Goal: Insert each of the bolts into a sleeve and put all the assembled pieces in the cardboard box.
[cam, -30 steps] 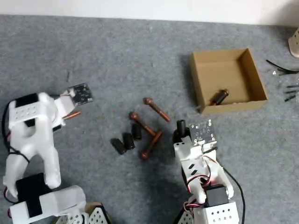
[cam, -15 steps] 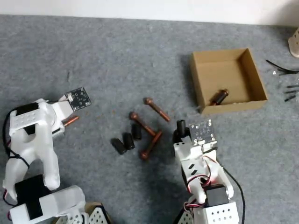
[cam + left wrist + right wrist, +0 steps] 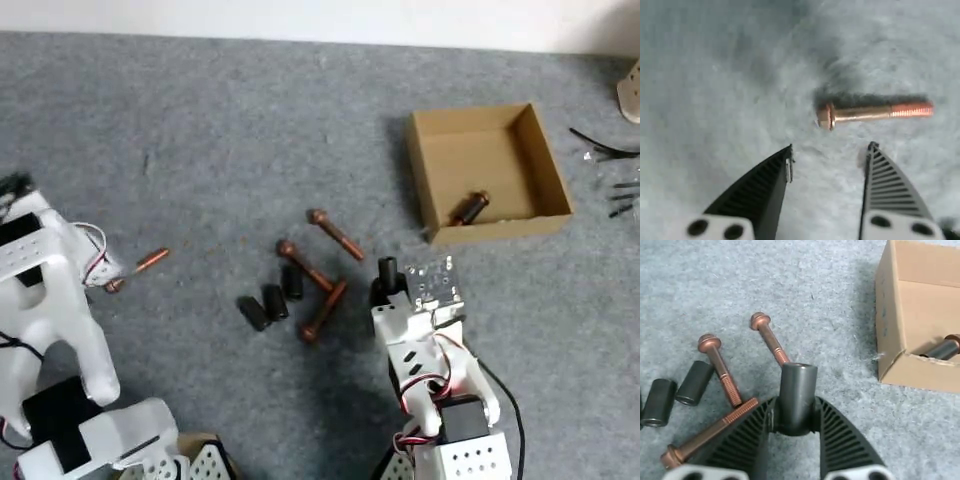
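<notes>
You have one finished piece to your credit: a single assembled piece (image 3: 468, 208), bolt in sleeve, lies inside the cardboard box (image 3: 500, 228) against its near wall. Everything else is still loose on the grey carpet (image 3: 200, 130). Your right gripper (image 3: 795, 402) is clamped on a black sleeve (image 3: 797, 390), held upright with its open bore facing up, just short of the box's near corner and beside the central pile, so one half of the next pairing is in hand. The other half is not: your left gripper (image 3: 830, 150) has its fingers spread apart with nothing between them, and the lone bolt (image 3: 872, 112) lies flat on the carpet just beyond the tips, crosswise to them, off on the left side of the table and well apart from the rest. In the middle, three more bolts (image 3: 305, 265) lie scattered, two of them crossing near their threaded ends, and three more sleeves (image 3: 274, 301) lie on their sides in a close cluster just beside them. By my count that leaves four bolts and four sleeves to join, so you are roughly a fifth of the way through. The step in hand looks like the second assembly: you need the lone bolt gripped, brought to the upright sleeve and pushed in, then that piece set in the box, then the same three times over.
</notes>
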`<state>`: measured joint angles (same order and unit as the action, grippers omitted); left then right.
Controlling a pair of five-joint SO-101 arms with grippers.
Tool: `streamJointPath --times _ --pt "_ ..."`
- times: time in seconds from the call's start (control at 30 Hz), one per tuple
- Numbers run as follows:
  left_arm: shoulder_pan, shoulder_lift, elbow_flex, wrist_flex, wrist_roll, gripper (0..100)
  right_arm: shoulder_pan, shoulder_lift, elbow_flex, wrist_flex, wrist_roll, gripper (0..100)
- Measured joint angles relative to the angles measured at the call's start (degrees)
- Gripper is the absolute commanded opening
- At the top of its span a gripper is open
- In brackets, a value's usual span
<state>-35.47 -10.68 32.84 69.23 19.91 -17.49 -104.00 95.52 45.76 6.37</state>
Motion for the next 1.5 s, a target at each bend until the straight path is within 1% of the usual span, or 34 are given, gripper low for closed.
streamJointPath --times 0.07,0.27,0.4,0.5,0.67,0.83,0.93,1.1,1.33,1.5 --pt "0.70 0.00 0.62 0.26 5.01 22 0.00 0.00 0.00 0.00 0.00 0.5" --pt "1.93 0.00 1.05 0.35 9.93 22 0.00 0.00 0.00 0.00 0.00 0.5" --pt "2.02 0.00 2.11 0.35 20.13 22 0.00 0.00 0.00 0.00 0.00 0.5" --pt "2.90 0.00 2.46 0.35 27.96 22 0.00 0.00 0.00 -3.08 0.00 0.5" --pt "7.47 0.00 2.46 0.35 33.58 22 0.00 0.00 0.00 -4.92 0.00 0.5" --pt "9.85 0.00 3.16 -0.70 37.01 22 0.00 0.00 0.00 -5.10 0.09 0.5" --pt "10.11 0.00 5.98 -5.45 38.07 22 0.00 0.00 0.00 -5.19 2.20 0.5" --pt "10.20 0.00 10.81 -11.69 38.95 22 0.00 0.00 0.00 -5.19 2.81 0.5" --pt "10.20 0.18 11.52 -13.01 39.91 22 0.00 0.00 0.00 -5.19 2.90 0.5" --pt "9.05 6.86 10.02 -14.42 42.11 22 0.00 0.00 0.00 -5.19 3.08 0.5"
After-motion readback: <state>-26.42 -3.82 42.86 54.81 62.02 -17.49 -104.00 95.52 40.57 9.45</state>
